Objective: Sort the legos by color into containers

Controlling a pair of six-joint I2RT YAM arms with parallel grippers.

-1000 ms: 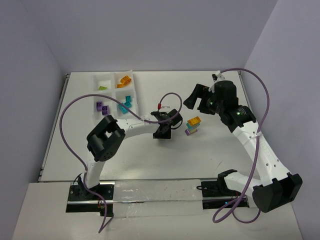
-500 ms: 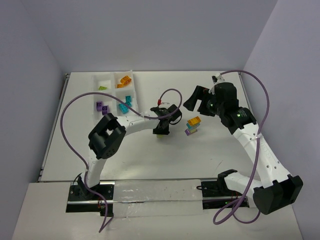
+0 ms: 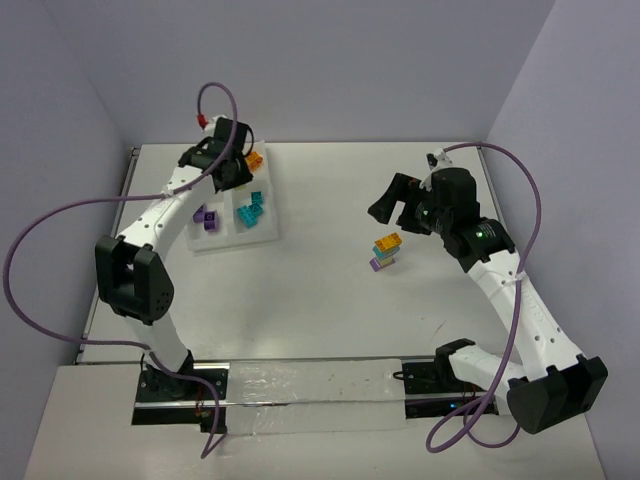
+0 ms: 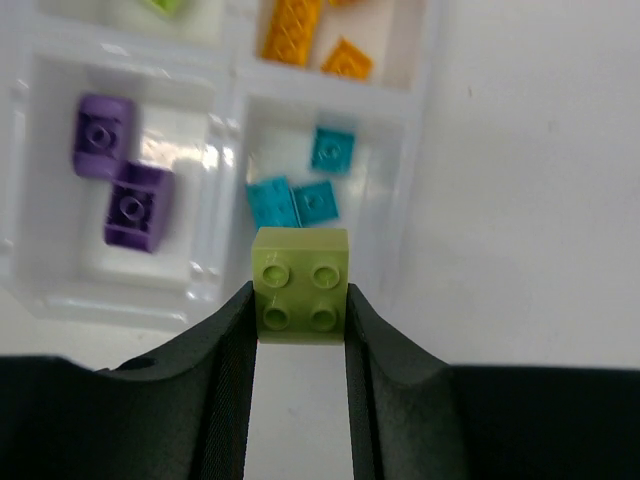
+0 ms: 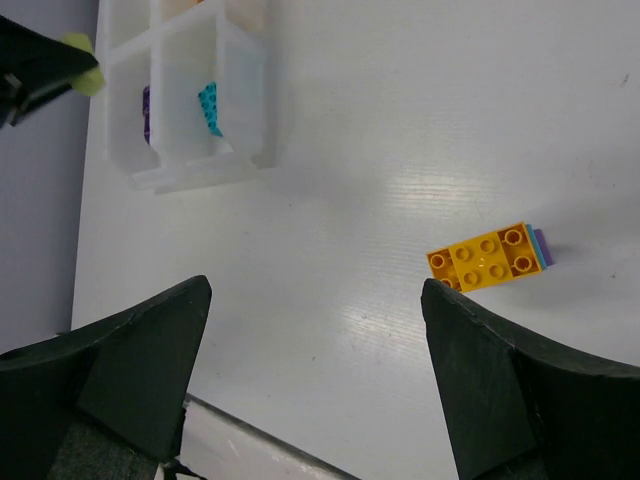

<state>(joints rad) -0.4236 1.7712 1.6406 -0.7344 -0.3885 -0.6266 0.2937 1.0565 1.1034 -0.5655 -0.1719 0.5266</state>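
A lime green lego (image 4: 300, 285) sits pinched between the fingers of my left gripper (image 4: 300, 303), which is shut on it. That gripper (image 3: 228, 160) hangs over the far side of the white tray of containers (image 3: 262, 232). Below it in the left wrist view are two purple legos (image 4: 120, 180), teal legos (image 4: 300, 195) and orange legos (image 4: 295, 25), each colour in its own compartment. A clump of orange, teal and purple legos (image 3: 385, 250) stands mid-table. My right gripper (image 3: 395, 200) hovers open above and behind the clump (image 5: 490, 258), holding nothing.
The tray's divider walls (image 4: 228, 150) stand up between the compartments. The tray (image 5: 185, 170) lies at the table's far left, near the left wall. A purple cable loops off each arm.
My left arm has swung from mid-table, beside the clump, up and left to the tray, carrying the lime green lego. The right arm has hardly moved.
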